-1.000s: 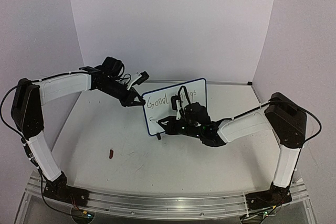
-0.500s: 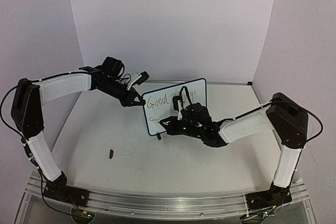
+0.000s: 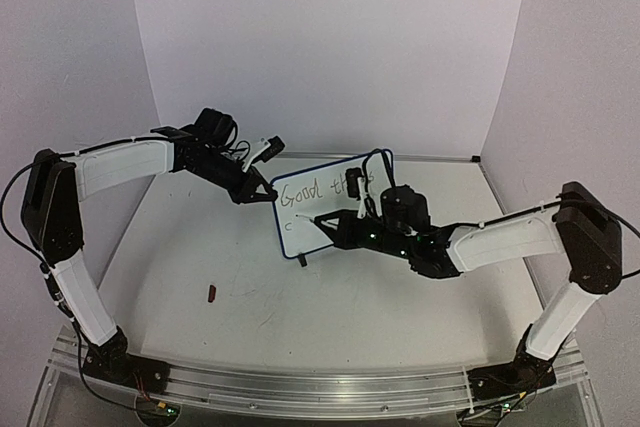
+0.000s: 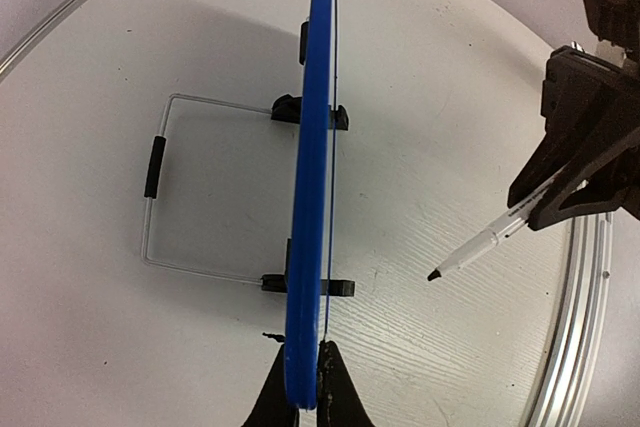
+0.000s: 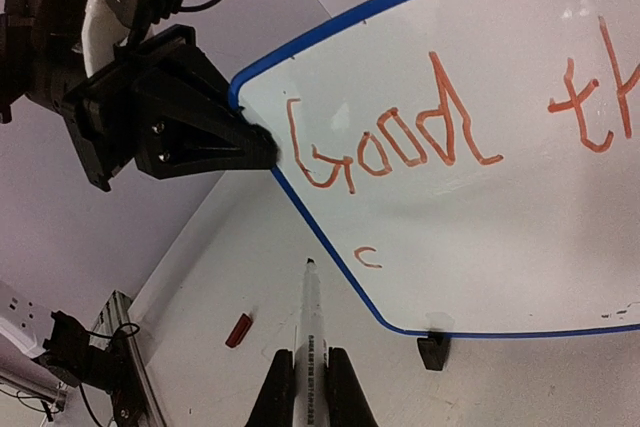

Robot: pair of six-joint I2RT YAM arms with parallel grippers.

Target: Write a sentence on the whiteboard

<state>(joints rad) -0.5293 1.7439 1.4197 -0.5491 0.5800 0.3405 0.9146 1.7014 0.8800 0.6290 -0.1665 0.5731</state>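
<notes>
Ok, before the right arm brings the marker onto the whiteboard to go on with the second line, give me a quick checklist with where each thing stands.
1. Board held: left gripper shut on the whiteboard at its edge: ok.
2. Pen held: right gripper shut on the marker: ok.
3. Marker tip on the writing surface: not ok; the left wrist view shows a gap between tip and board.
4. Whiteboard standing on its feet on the table: ok.
5. The sentence so far: "Good th", with a lone "c" below. The rest of the first line: cannot tell, it is cut off or behind the arm.
</notes>
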